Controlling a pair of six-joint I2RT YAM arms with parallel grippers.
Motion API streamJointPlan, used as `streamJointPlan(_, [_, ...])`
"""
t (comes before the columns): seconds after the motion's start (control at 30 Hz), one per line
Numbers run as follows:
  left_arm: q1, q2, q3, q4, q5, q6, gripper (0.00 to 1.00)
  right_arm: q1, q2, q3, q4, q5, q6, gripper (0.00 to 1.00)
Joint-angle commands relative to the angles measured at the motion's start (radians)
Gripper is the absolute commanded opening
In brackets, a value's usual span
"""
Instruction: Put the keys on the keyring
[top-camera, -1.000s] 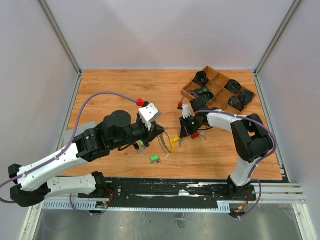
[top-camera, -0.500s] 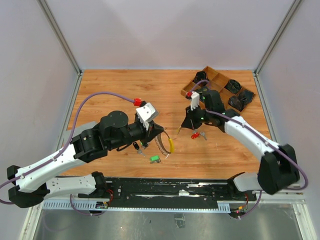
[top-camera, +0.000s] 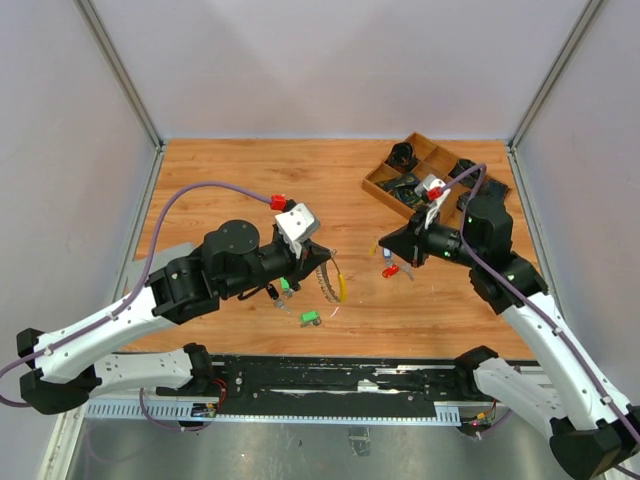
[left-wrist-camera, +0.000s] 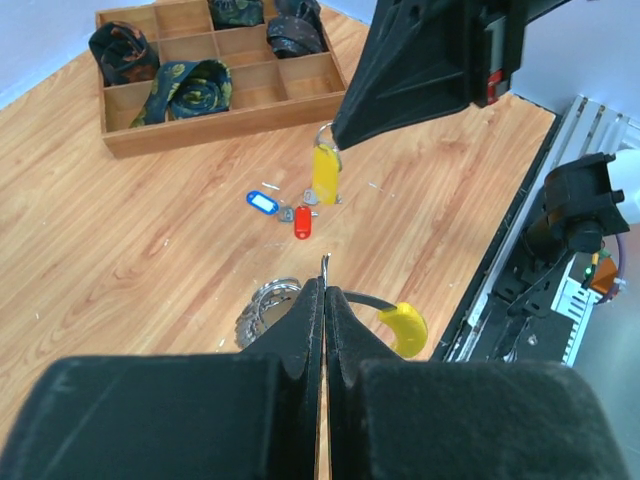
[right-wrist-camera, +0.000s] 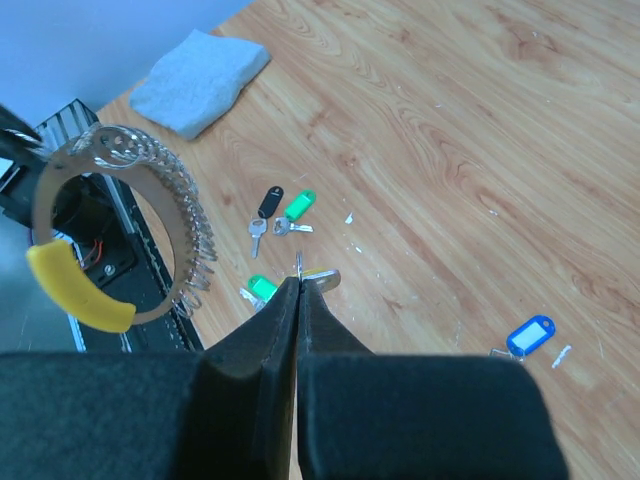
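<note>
My left claw (left-wrist-camera: 322, 285) is clamping the keyring (left-wrist-camera: 403, 325); my right claw (right-wrist-camera: 298, 282) is pinching a yellow key (left-wrist-camera: 324, 172) dangling below it, blade indistinct.

— Where can a hand pass?
— Over the far-left wood of the table (top-camera: 240, 175), open from the left wall (top-camera: 100, 150) across to the tray (left-wrist-camera: 220, 122).
— And the middle?
— Tight: the left gripper (top-camera: 327, 257) with the ring (top-camera: 322, 285) faces the right gripper (top-camera: 382, 242), and the yellow key (left-wrist-camera: 323, 175) hangs from its tip. The red key (left-wrist-camera: 303, 222) and blue key (left-wrist-camera: 262, 201) lie just by it.
— Near side?
— Green keys (right-wrist-camera: 297, 205) and a black key (right-wrist-camera: 270, 200) lie beside the ring, and the cloth (right-wrist-camera: 200, 80) is at the left edge.
</note>
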Motion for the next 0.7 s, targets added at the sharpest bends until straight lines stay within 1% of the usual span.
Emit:
streamJointPlan(0.0, [-0.007,0.016,0.036,0.077,0.022,0.024,0.01,-0.011,-0.041,0.101,-0.183,0.011,-0.092,0.01])
streamJointPlan(0.13, [-0.007,0.024,0.037,0.109,0.042,0.030,0.01,-0.002,-0.043,0.172,-0.284,-0.008,-0.146,0.00])
streamJointPlan(0.23, [-0.007,0.029,0.037,0.128,0.052,0.036,0.01,0.032,-0.028,0.234,-0.368,0.012,-0.183,0.01])
streamJointPlan(0.47, [-0.006,0.037,0.034,0.162,0.048,0.037,0.00,0.170,-0.004,0.334,-0.409,0.083,-0.197,0.01])
streamJointPlan(0.67, [-0.007,0.028,0.028,0.185,0.062,0.039,0.01,0.324,0.047,0.402,-0.402,0.138,-0.213,0.01])
